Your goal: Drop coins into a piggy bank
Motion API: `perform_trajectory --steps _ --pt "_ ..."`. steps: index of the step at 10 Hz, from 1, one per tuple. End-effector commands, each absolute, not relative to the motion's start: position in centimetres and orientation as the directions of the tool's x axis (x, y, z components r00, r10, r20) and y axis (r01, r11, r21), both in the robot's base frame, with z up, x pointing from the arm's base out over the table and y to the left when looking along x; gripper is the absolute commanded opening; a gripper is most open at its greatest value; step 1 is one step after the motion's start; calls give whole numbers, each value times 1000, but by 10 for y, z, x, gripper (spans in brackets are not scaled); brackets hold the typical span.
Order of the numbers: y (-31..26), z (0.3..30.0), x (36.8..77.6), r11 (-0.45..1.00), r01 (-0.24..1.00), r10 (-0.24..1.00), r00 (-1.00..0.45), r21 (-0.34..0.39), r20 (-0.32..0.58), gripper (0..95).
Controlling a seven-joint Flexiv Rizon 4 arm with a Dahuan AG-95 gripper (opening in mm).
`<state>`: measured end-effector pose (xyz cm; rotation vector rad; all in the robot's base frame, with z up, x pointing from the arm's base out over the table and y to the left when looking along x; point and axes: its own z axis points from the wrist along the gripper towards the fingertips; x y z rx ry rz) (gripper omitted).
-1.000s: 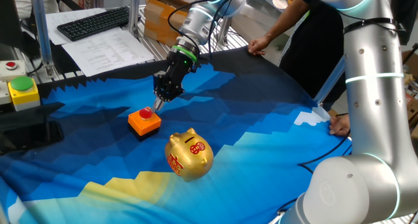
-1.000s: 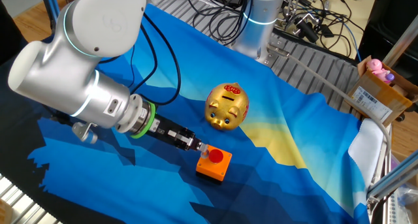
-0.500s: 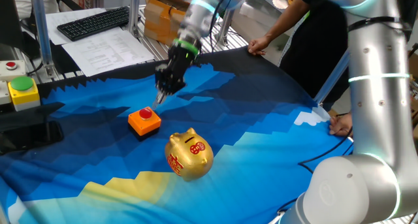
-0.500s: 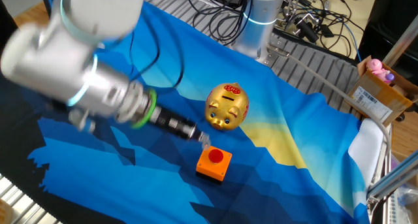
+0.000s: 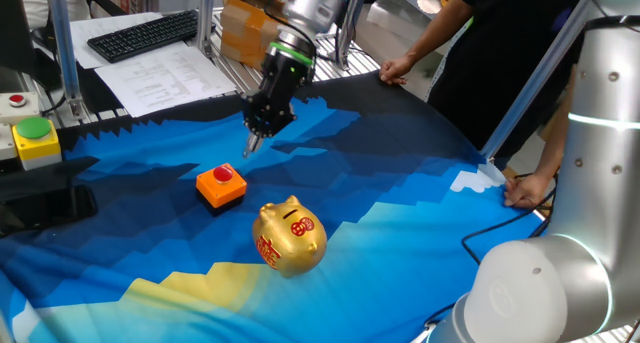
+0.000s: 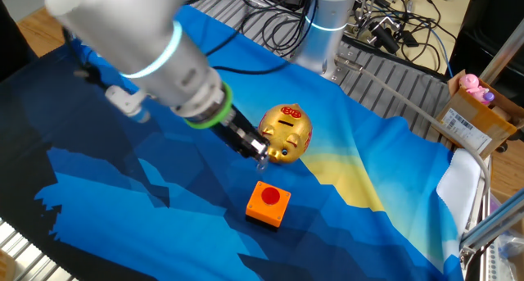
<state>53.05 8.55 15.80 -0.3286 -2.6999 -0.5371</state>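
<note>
fingers [image 5: 253,143] above the blue cloth [image 5: 380,183], grip state unclear, keyboard [image 5: 143,34] and papers [image 5: 160,75] behind

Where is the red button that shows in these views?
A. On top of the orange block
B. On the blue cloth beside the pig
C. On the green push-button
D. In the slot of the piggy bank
A: the red button is on the orange block, apart from the piggy bank; the gripper is above the cloth.

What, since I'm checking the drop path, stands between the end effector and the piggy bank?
Nothing visible at its height. The end effector hangs above the cloth; the orange block, a red button on top, sits low between it and the piggy bank.
</note>
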Motion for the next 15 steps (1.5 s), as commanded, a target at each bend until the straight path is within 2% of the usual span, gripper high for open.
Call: perform_trajectory --steps 1,7,11,15 --pt "85 158 526 920 386 345 -880 66 326 0" --pt "87 143 498 733 676 657 -677 -72 333 0" --pt "73 152 466 672 734 716 -607 -102 346 0" --pt "71 149 431 526 837 825 -459 -149 330 0"
